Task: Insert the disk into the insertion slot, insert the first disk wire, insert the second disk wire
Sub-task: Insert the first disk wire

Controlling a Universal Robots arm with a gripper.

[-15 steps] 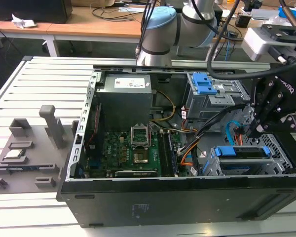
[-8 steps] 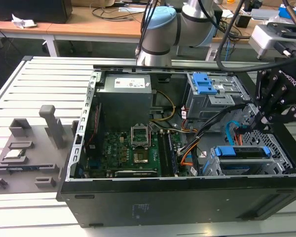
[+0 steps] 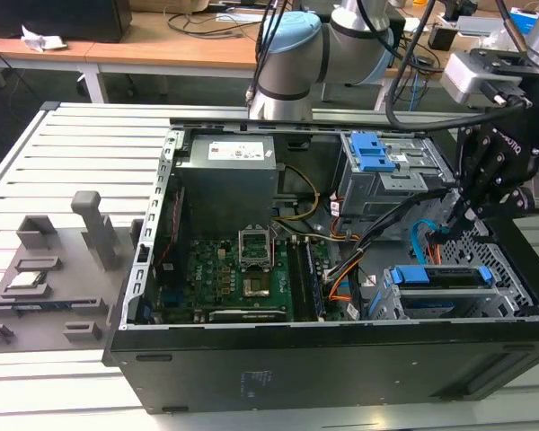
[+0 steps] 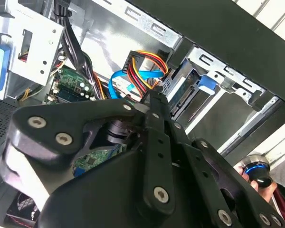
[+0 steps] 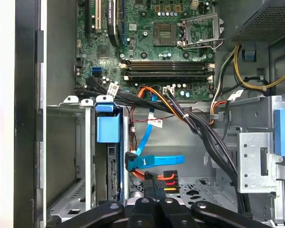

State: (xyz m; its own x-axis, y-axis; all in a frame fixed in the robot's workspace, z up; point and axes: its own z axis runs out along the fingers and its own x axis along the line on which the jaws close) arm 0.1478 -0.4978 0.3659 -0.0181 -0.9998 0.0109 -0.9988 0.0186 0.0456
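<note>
Jaws nearly closed, I pinch the black plug of the coloured disk wire (image 5: 164,178) just beside the disk (image 5: 113,176), already seated in the insertion slot (image 5: 85,152) at the exterior view's near right; the blue disk wire (image 5: 156,160) looks plugged, mine not yet.

I see the disk (image 3: 440,280) seated in the insertion slot (image 3: 384,298), at the computer case's (image 3: 251,377) near corner on the exterior view's right. It stands on edge in there, with its bright blue carrier rail uppermost. The slot is a low silver cage with perforated walls, set against the case wall. In the first wrist view a flat blue wire (image 5: 159,160) ends in a plug touching the disk's end; I cannot tell if it is fully home. A red, orange and yellow wire bundle (image 5: 165,177) lies just beside that plug
</note>
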